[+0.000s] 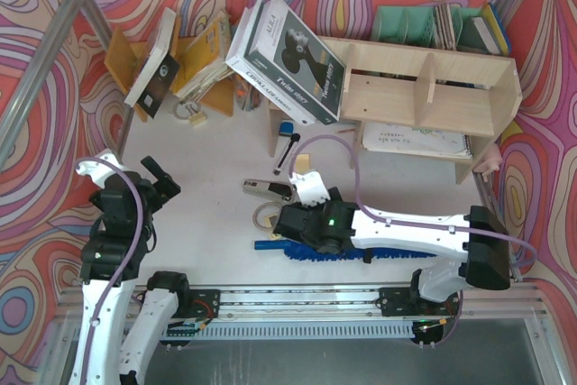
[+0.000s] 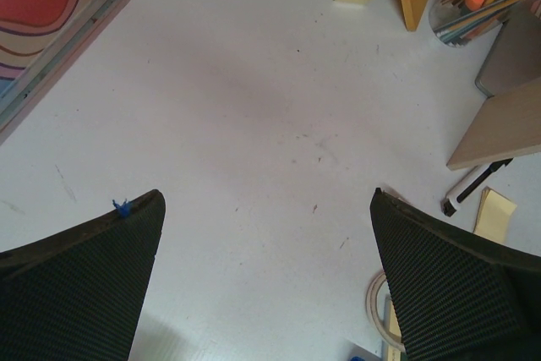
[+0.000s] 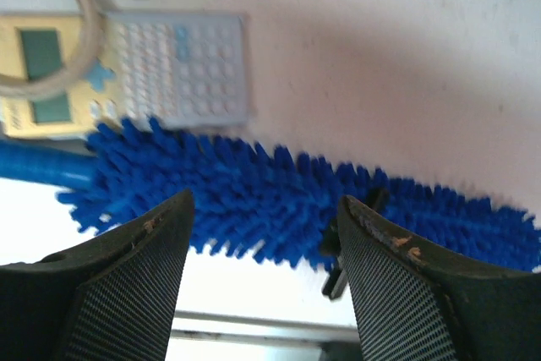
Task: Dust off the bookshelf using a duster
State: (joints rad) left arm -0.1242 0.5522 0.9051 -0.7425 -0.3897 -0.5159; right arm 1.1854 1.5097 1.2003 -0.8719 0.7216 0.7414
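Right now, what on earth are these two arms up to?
The right arm's end effector hangs open over a fluffy blue duster that lies on the table near the front edge; it is not gripping it yet. The left end effector is wide open over bare table, holding nothing. The wooden bookshelf at the back has not been dusted by this arm yet.

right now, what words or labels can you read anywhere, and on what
None reads for sure.
Big black-and-white book: cover and spine print too blurred.
Pad on the bookshelf lower tier: print too small.
Grey calculator: key marks blurred.
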